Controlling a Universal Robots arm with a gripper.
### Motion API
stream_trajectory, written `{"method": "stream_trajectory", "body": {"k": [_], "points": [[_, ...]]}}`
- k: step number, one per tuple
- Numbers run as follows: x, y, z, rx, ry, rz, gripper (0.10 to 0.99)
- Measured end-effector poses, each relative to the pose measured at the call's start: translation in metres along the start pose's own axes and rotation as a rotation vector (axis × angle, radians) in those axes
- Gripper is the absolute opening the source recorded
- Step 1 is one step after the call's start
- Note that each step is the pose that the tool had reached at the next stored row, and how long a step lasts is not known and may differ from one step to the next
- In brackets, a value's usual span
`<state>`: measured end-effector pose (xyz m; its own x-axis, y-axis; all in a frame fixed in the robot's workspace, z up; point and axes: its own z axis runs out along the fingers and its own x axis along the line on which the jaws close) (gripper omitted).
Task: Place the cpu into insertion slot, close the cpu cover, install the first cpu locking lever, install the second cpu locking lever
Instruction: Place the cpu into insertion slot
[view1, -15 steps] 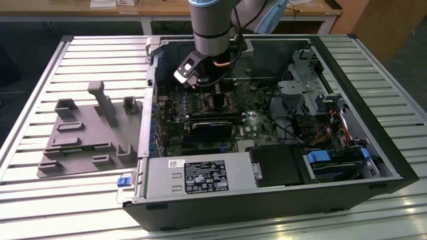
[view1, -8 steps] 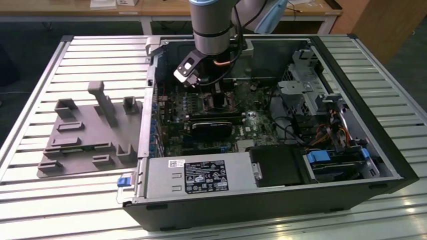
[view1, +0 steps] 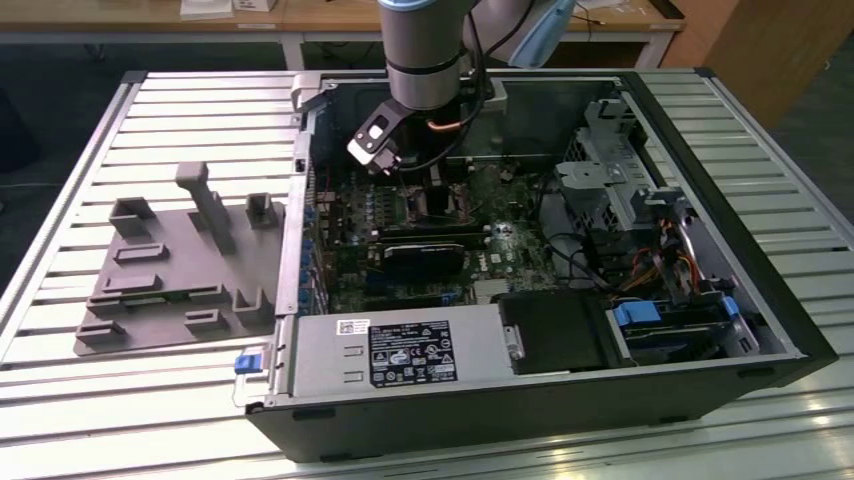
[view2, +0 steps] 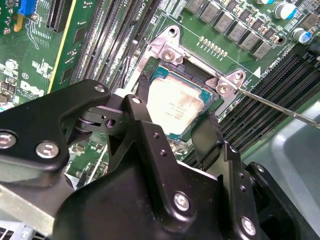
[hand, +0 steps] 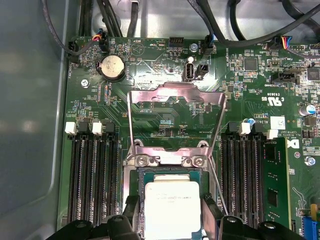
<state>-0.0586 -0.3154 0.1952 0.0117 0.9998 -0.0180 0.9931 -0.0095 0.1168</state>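
Green circuit board (hand: 165, 57) spreads beneath my wrist cameras. Nearest me, the black gripper (hand: 170, 207) has its jaws spread wide open around two opposite edges of the cpu (view2: 175, 107). The cpu lies silver top up inside the insertion slot (view2: 197, 74). Just beyond, the cpu cover (hand: 175, 95) is swung up and back, open, clear of the chip. A thin wire lever (hand: 129, 120) runs along each side of the cover. Black memory slots (hand: 95, 175) flank the insertion slot. Farther out, in the exterior view, the arm (view1: 427, 50) reaches down into an open computer case (view1: 534, 410) lying on a slatted metal table (view1: 174, 100), with a grey moulded fixture (view1: 174, 280) at the exterior view's left.
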Motion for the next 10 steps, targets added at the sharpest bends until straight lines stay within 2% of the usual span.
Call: {"method": "stream_trajectory", "body": {"k": [2, 3, 10], "points": [[0.0000, 0.0000, 0.0000, 0.000, -0.0001, 0.000, 0.600], [0.0000, 0.0000, -0.0002, 0.000, -0.0003, 0.000, 0.533], [0.0000, 0.0000, -0.0001, 0.000, 0.0001, 0.000, 0.518]]}}
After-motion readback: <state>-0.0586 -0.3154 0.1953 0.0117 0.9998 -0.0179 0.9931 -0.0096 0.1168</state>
